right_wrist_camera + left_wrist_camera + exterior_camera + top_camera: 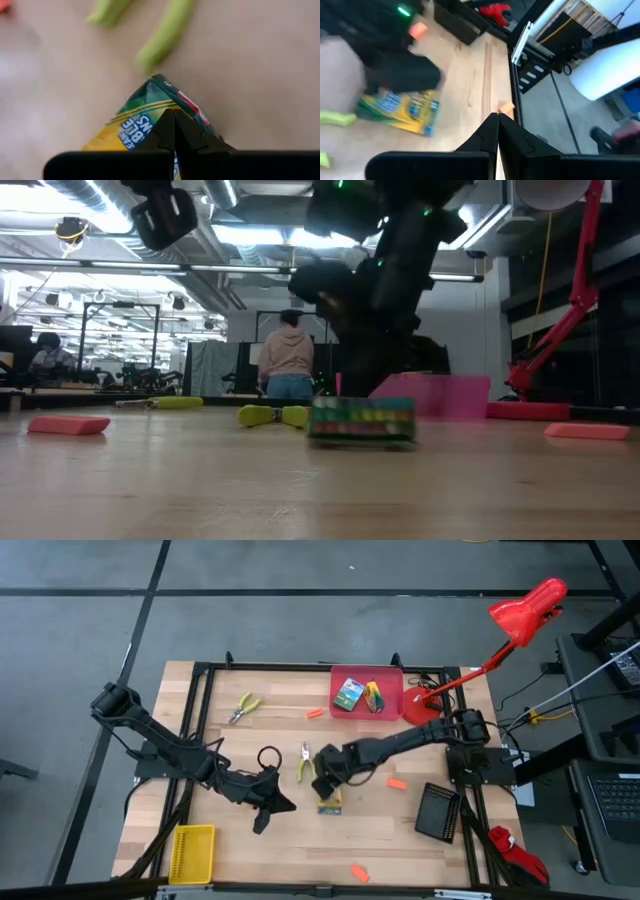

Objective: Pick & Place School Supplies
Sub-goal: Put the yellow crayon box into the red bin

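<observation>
Setting: robotics lab or industrial workshop. Evidence: wooden worktable in a black metal frame; grey concrete floor; exposed ceiling ducts; strip lighting; red clamp lamp; person at distant benches

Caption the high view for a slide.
Right gripper over a green-and-yellow crayon box mid-table; left gripper waits nearby.

Crayon box on table; pink bin behind; dark arm above.

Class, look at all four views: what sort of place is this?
Probably a robotics lab or workshop: exposed ceiling ducts and strip lights, a person at far benches, a wooden table in a black frame.
</observation>
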Robot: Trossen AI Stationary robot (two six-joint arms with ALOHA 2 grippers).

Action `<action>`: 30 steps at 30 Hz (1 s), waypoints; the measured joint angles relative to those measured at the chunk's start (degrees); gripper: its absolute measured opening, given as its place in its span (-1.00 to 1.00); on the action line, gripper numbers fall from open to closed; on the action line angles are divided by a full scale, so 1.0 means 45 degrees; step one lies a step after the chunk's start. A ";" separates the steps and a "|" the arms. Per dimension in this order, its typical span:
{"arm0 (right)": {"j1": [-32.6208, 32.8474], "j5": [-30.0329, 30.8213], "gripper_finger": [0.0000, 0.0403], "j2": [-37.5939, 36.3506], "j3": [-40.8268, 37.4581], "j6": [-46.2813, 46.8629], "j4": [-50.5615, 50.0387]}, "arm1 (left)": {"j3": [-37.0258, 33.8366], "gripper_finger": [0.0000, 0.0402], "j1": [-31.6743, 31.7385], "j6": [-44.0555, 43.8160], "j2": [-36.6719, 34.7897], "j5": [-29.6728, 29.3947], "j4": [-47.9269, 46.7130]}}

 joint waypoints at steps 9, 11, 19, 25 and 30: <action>-0.1006 -0.0407 -1.00 -0.0049 0.0024 -0.0851 -0.1080 | 0.0002 -0.98 -0.0881 -0.1014 0.0000 -0.0914 -0.1148; -0.1028 -0.0417 -1.00 -0.0052 0.0024 -0.0919 -0.1191 | 0.0002 -0.98 -0.1042 -0.1191 0.0000 -0.1300 -0.1378; -0.1431 -0.0920 -1.00 -0.0068 0.0015 -0.0962 -0.1236 | 0.0002 -0.98 -0.1372 -0.1577 0.0010 -0.2140 -0.1553; -0.1941 -0.0913 -1.00 -0.0396 -0.0049 -0.1075 -0.1112 | 0.0002 -0.98 -0.1613 -0.1878 0.0015 -0.2684 -0.1548; -0.2580 -0.1568 -1.00 -0.0423 -0.0049 -0.1334 -0.1046 | 0.0002 -0.98 -0.1725 -0.2003 0.0015 -0.2852 -0.1539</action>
